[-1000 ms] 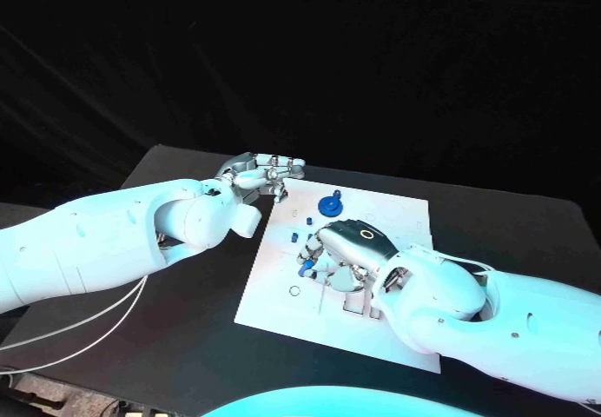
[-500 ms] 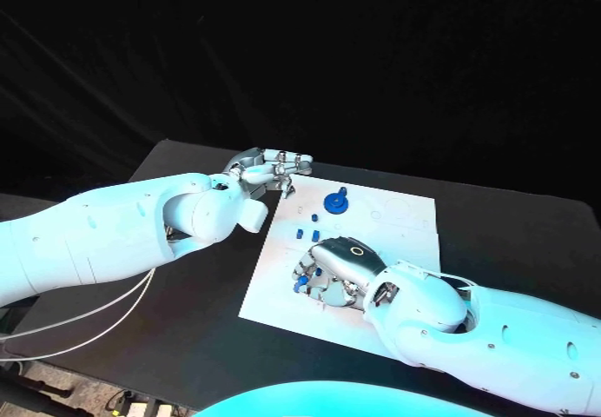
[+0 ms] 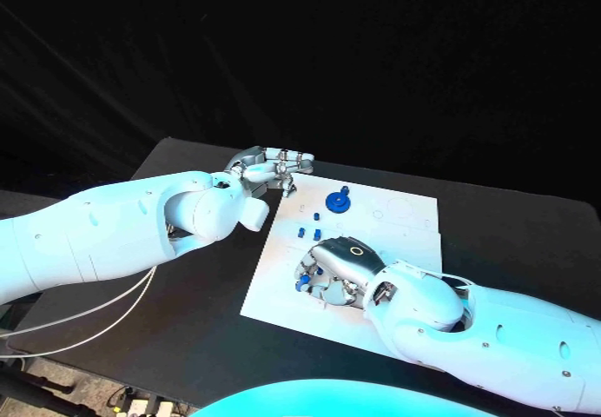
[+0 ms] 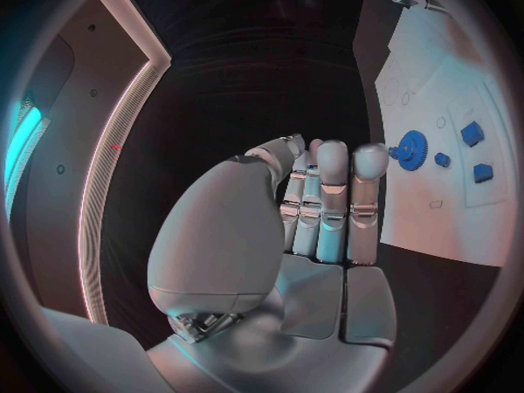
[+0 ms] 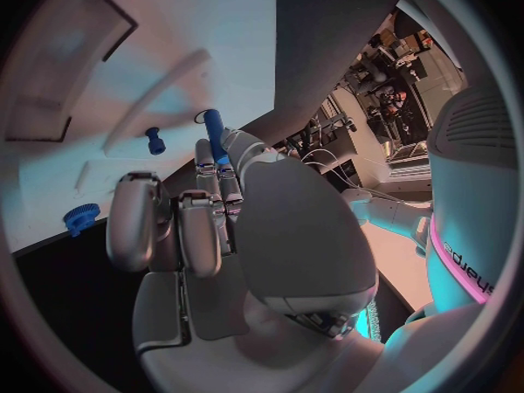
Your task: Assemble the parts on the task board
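Observation:
The white task board (image 3: 399, 217) lies mid-table. A blue gear (image 3: 334, 202) sits near its far edge, with three small blue pieces (image 3: 309, 232) just in front of it. My right hand (image 3: 338, 265) hovers low over the board's near left part, pinching a blue peg (image 5: 215, 135) between thumb and finger. The right wrist view also shows another blue peg (image 5: 154, 140) standing in the board and the gear (image 5: 79, 218). My left hand (image 3: 269, 168) hangs at the board's far left corner, fingers stretched out forward, holding nothing. The gear (image 4: 413, 149) lies beyond its fingertips.
The black table (image 3: 188, 287) surrounds the board, with bare surface to the left and right. White cables (image 3: 75, 321) hang off my left arm at the table's near left. Rectangular recesses (image 5: 65, 70) are cut into the board ahead of the right hand.
My right hand has slid a little toward the board's near left edge with the peg still in it. The left hand has stayed put.

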### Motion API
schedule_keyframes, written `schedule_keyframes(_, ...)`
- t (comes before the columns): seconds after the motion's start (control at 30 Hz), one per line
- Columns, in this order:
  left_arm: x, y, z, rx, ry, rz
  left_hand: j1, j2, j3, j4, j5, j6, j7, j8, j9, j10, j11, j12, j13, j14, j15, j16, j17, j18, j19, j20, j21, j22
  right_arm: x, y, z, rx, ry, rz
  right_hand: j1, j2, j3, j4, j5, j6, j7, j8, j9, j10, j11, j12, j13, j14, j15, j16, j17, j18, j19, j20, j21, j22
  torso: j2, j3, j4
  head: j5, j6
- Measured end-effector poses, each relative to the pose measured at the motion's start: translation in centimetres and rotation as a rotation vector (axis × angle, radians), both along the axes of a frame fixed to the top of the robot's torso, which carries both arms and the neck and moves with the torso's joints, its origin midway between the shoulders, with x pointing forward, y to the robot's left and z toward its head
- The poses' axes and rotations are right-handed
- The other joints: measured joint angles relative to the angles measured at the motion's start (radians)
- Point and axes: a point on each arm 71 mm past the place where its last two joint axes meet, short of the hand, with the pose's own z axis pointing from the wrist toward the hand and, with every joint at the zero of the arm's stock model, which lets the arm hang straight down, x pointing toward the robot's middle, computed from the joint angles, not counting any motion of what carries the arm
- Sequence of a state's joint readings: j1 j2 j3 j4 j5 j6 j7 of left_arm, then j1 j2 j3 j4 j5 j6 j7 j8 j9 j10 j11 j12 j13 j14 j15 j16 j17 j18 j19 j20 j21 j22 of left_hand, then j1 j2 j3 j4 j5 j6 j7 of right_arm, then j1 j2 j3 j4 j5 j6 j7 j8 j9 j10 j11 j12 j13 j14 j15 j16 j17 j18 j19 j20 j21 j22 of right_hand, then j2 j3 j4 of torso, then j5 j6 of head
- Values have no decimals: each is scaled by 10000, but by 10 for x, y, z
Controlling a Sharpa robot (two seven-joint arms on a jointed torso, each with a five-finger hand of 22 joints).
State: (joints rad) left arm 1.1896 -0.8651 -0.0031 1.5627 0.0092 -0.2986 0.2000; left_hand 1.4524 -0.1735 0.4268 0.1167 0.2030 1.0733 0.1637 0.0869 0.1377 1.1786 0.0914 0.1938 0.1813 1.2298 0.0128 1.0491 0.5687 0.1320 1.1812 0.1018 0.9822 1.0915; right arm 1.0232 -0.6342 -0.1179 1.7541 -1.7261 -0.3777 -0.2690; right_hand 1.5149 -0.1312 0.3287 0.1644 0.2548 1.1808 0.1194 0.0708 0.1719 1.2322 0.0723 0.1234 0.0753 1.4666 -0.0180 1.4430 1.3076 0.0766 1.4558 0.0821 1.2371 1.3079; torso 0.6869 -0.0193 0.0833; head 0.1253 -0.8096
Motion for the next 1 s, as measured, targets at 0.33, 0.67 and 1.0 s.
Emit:
schedule_keyframes(0.33, 0, 0, 0, -1, 13, -18, 0, 0, 0, 0, 0, 0, 0, 0, 1, 0, 0, 0, -1, 0, 0, 0, 0, 0, 0, 0, 0, 0, 3, 4, -1, -100, -223, 3, -27, -27, 2, -2, -19, 0, 0, -19, -4, 2, 1, -13, 1, 0, 0, 0, -1, 0, 0, 0, 0, -1, -12, -6, 6, 5, -26)
schedule_keyframes(0.67, 0, 0, 0, -3, 23, -34, 0, 0, 0, 0, 0, 0, 0, 0, 1, 1, -1, 0, -2, 0, 0, 0, 0, 0, 0, 0, 0, 0, 5, 3, -1, -191, -372, -17, -68, -67, 28, -28, -32, -1, 1, -37, 4, 56, -53, -20, 0, 0, 0, 0, -2, 1, 0, 0, 0, -3, -17, -6, 18, -35, -22)
schedule_keyframes(1.0, 0, -1, 0, -6, 30, -48, 0, 0, 0, 0, 0, 0, 0, 0, 1, 1, -1, 0, -4, 0, 0, 0, 1, 0, 0, 0, 0, 1, 5, 2, -2, -374, -322, 43, -119, -118, 28, -28, -41, -1, 0, -38, 19, 178, -144, -39, 19, 0, 0, 0, -3, 0, 0, 0, 0, -3, -18, -5, 16, -44, -9)
